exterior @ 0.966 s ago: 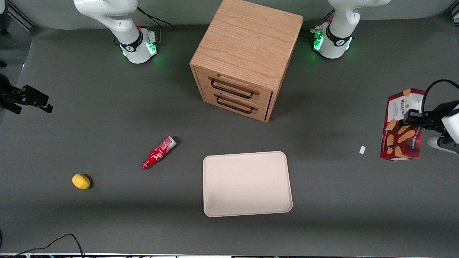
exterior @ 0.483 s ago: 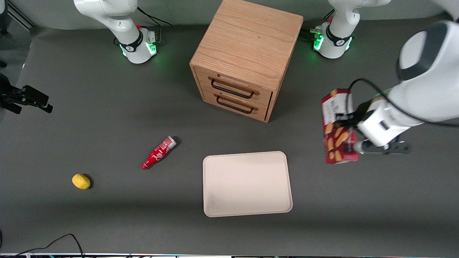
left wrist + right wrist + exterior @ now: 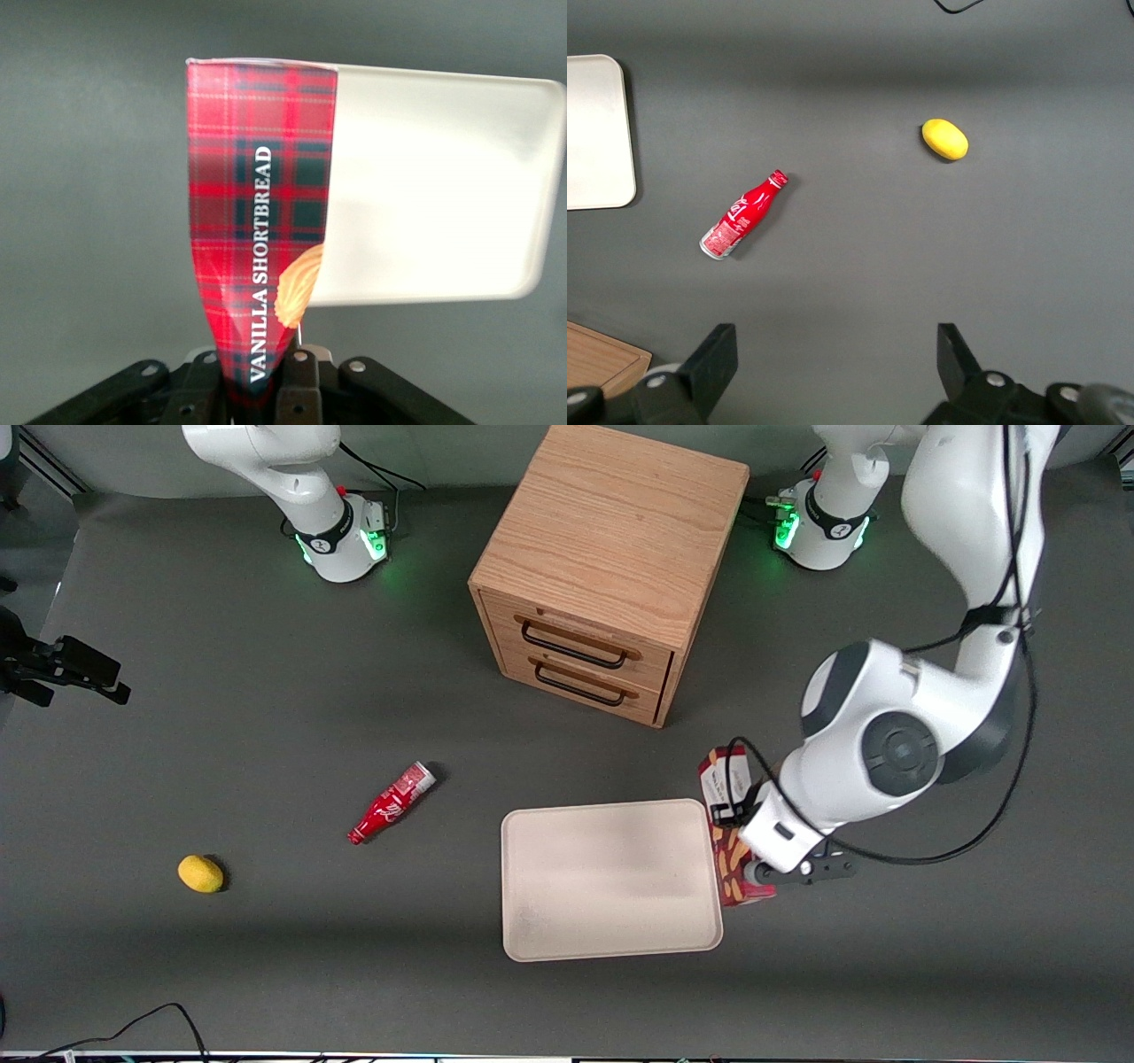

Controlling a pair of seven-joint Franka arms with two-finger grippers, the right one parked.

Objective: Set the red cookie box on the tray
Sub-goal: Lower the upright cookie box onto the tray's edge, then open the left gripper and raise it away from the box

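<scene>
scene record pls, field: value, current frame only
gripper: left gripper at the tray's edge toward the working arm's end, shut on the box
red cookie box: held on edge, over the tray rim; tartan side reads "VANILLA SHORTBREAD"
tray: nothing on its surface yet
wooden drawer cabinet: farther from the front camera than the tray
red bottle: lying on its side
lemon: toward the parked arm's end

gripper (image 3: 742, 841) holding red cookie box (image 3: 725, 802), beside tray (image 3: 608, 948)
</scene>
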